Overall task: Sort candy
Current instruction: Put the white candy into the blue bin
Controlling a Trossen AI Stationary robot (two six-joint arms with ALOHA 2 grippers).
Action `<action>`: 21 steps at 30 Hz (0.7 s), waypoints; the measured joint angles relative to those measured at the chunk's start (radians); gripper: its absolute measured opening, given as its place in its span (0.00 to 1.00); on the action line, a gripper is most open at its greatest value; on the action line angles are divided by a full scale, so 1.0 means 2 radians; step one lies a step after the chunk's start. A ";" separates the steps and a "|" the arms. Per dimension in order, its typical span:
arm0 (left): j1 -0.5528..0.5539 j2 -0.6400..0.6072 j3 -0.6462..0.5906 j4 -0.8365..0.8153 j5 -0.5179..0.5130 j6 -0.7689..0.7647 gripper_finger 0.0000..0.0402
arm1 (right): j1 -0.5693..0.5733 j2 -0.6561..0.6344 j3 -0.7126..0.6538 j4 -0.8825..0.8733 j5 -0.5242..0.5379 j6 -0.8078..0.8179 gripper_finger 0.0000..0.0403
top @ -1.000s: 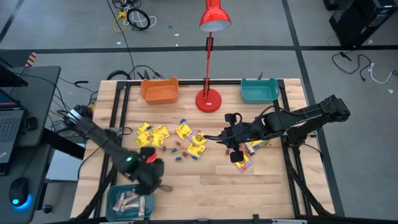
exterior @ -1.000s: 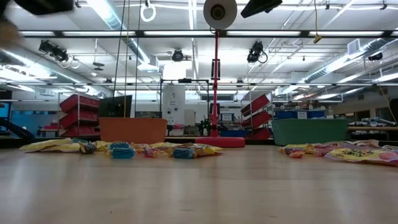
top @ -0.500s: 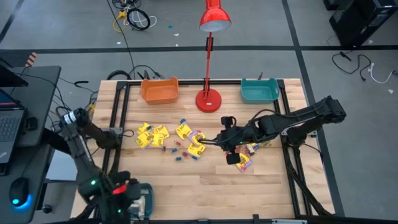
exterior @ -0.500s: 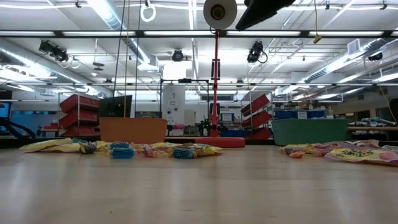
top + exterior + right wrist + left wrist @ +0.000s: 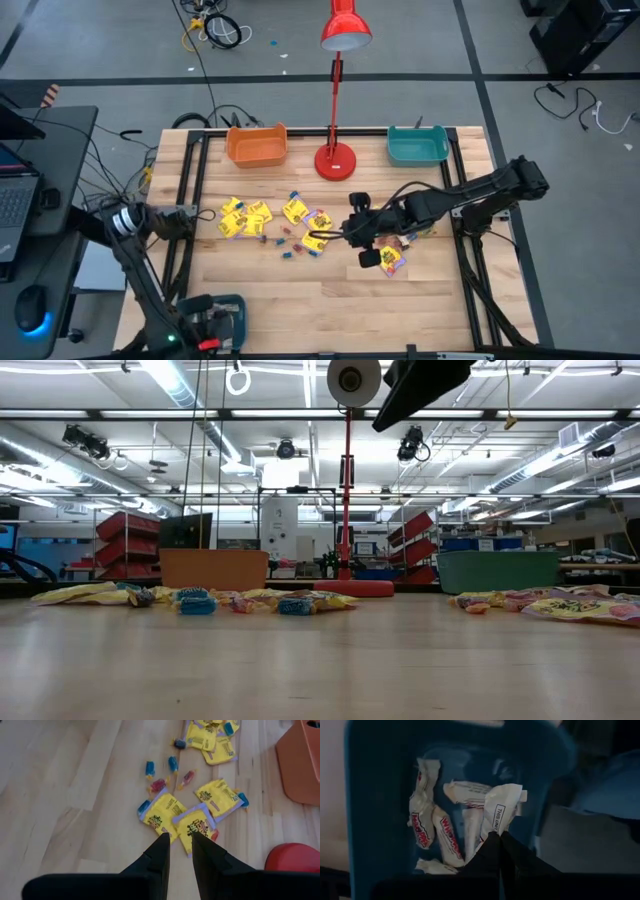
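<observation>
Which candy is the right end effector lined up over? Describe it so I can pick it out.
Start at the red lamp base and look toward the near edge. Beside the right end effector two yellow packets overlap. The target is the purple-edged one just ahead of the fingertips, lying partly over its neighbour.

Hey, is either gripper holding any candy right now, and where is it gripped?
The left gripper pinches a white wrapped bar by its end, over the blue bin. The right gripper holds nothing.
</observation>
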 joint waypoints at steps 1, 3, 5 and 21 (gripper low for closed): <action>0.000 0.007 0.000 -0.003 0.001 -0.005 0.00 | 0.000 -0.001 0.000 0.003 0.000 0.000 0.17; 0.000 0.017 0.000 -0.010 0.007 -0.012 0.00 | 0.000 -0.001 0.000 0.005 0.000 0.000 0.17; 0.000 0.023 0.000 -0.010 0.012 -0.019 0.00 | 0.000 -0.001 0.000 0.005 0.000 0.000 0.17; 0.000 0.038 0.000 -0.025 0.006 -0.032 0.00 | 0.000 -0.001 0.000 0.014 0.000 0.001 0.17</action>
